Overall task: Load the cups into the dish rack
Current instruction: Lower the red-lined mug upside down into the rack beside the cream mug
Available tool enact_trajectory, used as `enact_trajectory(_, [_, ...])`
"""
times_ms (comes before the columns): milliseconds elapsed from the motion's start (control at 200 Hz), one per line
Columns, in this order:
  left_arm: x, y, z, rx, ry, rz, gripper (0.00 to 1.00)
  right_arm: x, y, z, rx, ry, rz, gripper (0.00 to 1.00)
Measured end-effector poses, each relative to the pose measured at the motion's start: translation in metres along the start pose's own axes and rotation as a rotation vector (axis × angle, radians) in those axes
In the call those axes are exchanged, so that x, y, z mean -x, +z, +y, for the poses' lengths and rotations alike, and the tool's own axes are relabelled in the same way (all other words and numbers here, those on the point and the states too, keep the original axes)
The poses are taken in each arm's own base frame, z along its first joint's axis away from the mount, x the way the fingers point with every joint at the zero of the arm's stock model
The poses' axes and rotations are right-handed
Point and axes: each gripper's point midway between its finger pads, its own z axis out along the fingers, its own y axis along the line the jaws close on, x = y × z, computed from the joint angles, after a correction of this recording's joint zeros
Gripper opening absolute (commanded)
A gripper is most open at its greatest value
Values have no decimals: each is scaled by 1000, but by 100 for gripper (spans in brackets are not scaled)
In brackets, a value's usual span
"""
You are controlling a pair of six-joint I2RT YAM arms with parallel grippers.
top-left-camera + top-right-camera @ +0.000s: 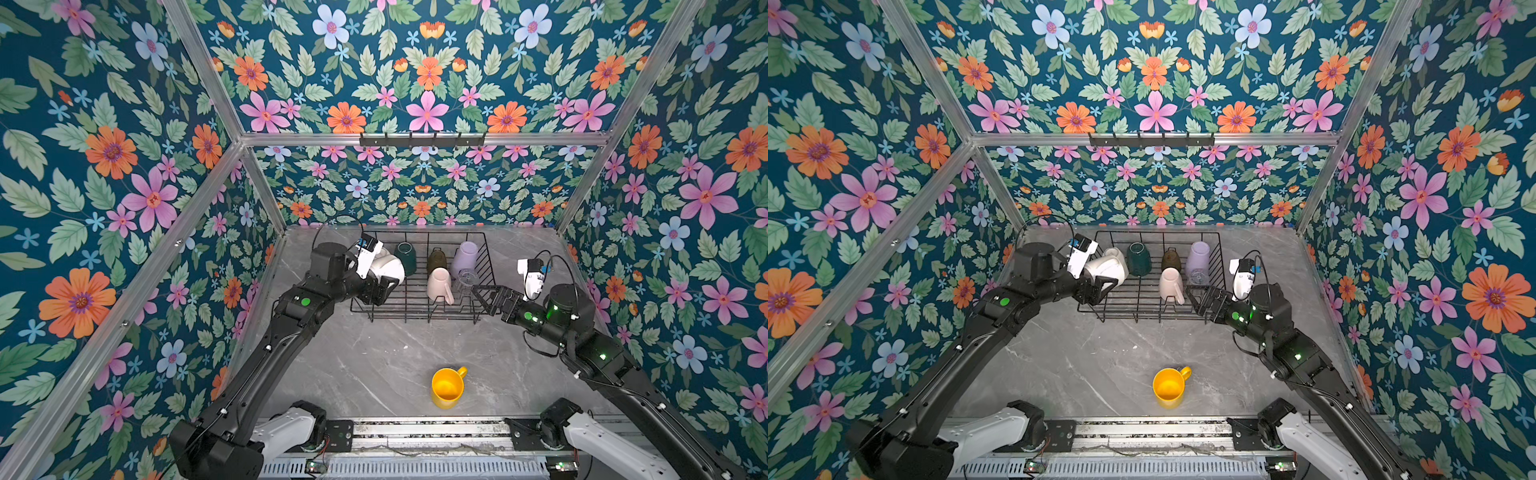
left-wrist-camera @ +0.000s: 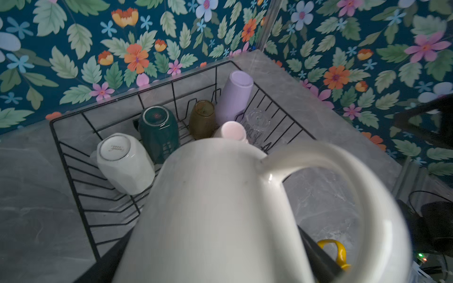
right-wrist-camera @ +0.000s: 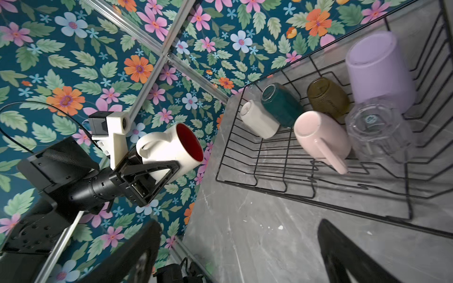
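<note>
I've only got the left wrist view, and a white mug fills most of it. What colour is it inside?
Observer: Red. The right wrist view looks into its mouth: it's the red-lined white mug, gripped across its body by the left hand.
Operator: And the yellow one? I see only a handle.
Observer: In both top views the yellow mug stands upright, mouth up, on the table in front of the dish rack, not yet loaded.
</note>
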Motion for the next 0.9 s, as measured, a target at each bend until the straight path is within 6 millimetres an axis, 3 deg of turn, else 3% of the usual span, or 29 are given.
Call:
enact_trajectory(300, [-9, 31, 34, 134, -44, 157, 0, -4, 2, -15, -68, -33, 8, 99])
enact_trajectory(490, [-26, 54, 50, 186, -63, 272, 0, -9, 2, -21, -84, -36, 23, 99])
enact_trajectory(900, [-65, 92, 58, 245, -48, 477, 0, -15, 6, -30, -110, -61, 38, 99])
